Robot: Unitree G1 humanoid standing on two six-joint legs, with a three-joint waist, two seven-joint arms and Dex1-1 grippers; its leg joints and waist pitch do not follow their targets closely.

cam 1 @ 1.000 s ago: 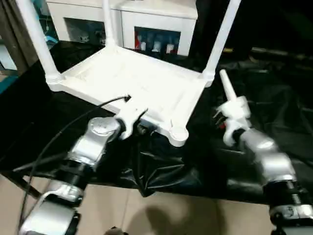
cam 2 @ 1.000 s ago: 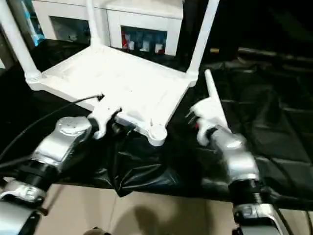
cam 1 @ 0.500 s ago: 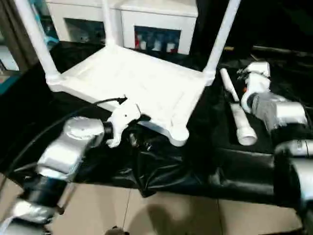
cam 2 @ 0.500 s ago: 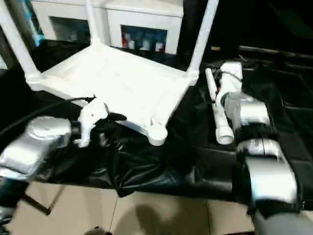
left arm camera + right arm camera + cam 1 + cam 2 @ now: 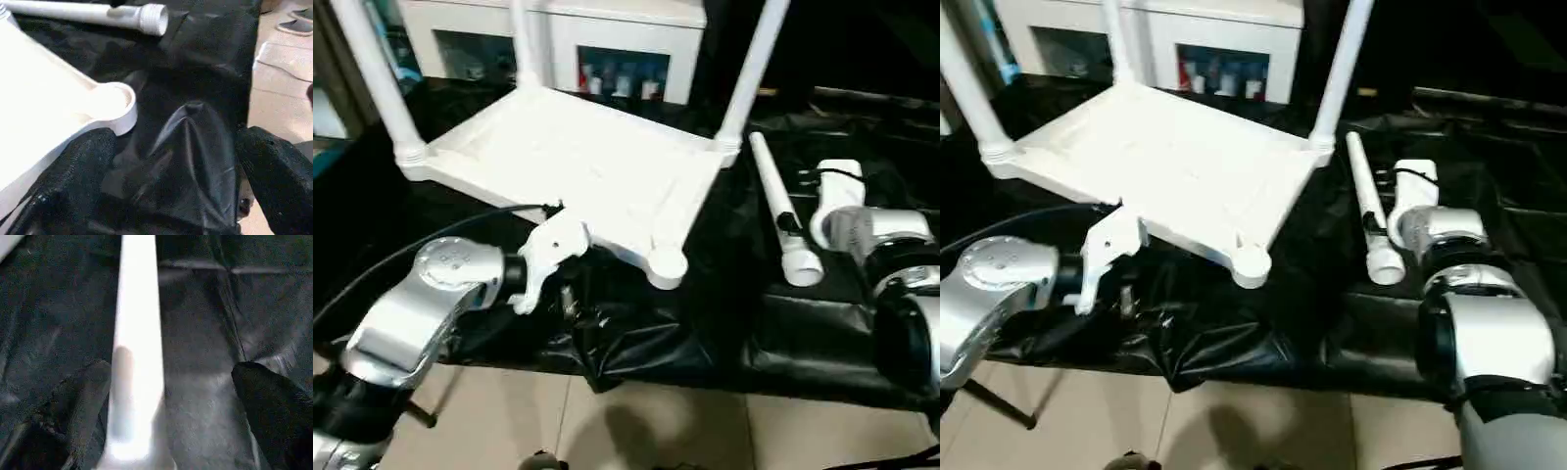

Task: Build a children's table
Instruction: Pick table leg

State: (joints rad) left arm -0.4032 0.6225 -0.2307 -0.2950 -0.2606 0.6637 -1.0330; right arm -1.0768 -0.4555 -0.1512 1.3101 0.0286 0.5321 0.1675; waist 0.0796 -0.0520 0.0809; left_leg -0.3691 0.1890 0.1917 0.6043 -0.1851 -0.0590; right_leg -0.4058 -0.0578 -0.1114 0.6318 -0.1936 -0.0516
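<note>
The children's table's white tabletop (image 5: 578,162) lies upside down on black cloth, with three white legs (image 5: 754,59) standing in its corner sockets. The near right socket (image 5: 668,264) holds nothing. A loose leg (image 5: 771,201) lies on the cloth right of the tabletop, threaded end (image 5: 800,266) toward me. My left gripper (image 5: 176,156) is open over the cloth just in front of the tabletop's near edge, close to that socket (image 5: 115,100). My right gripper (image 5: 171,382) is open around the loose leg (image 5: 139,357), which lies close to one finger (image 5: 83,401).
A white glass-door cabinet (image 5: 607,29) stands behind the table. The black cloth (image 5: 656,333) bunches into folds at the near edge, with tiled floor (image 5: 656,431) below. A black cable (image 5: 431,245) arcs over my left forearm.
My right gripper has laid the leg down on the cloth and opened. My left gripper has pulled away from the tabletop's near edge.
</note>
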